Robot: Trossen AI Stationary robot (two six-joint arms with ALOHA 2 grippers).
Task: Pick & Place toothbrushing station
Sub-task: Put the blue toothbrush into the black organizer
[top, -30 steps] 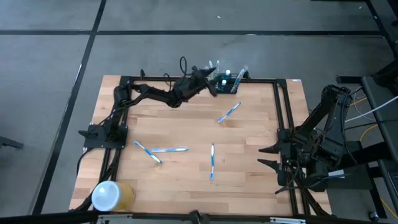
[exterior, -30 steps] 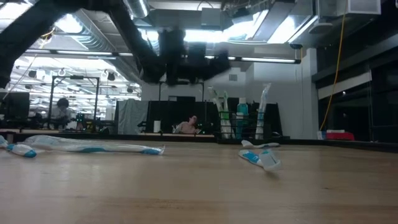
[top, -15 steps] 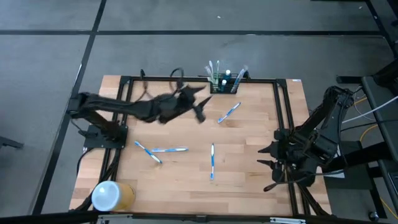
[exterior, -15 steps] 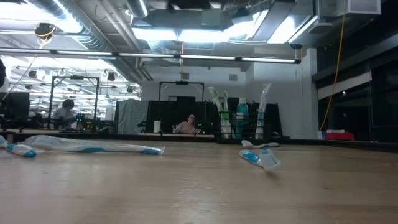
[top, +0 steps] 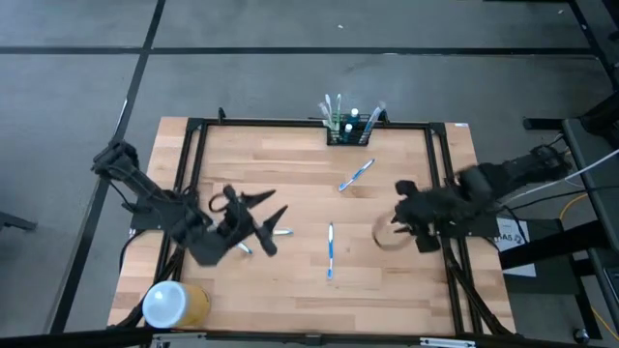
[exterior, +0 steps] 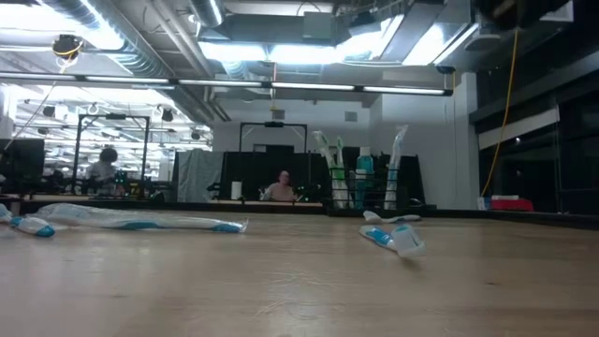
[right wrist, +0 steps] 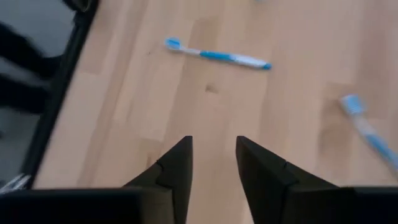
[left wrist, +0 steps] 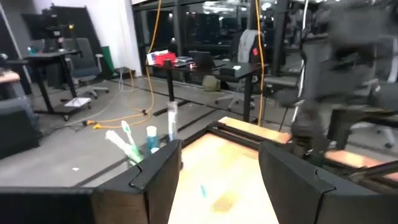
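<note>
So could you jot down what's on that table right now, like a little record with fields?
rack: black, at the table's far edge, toothbrushes standing in it
loose toothbrushes: one near the rack, one mid-table, two by the left arm, partly hidden
yellow cylinder: white-topped, near left corner
left gripper: above the two left toothbrushes, fingers open, empty
right gripper: over the table's right side, nothing held
table: wood, black frame around it

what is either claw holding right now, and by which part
Nothing is held. The left claw is open over the table with only air between its fingers, and the right claw hangs empty above bare wood, the toothbrushes lying apart from it.
</note>
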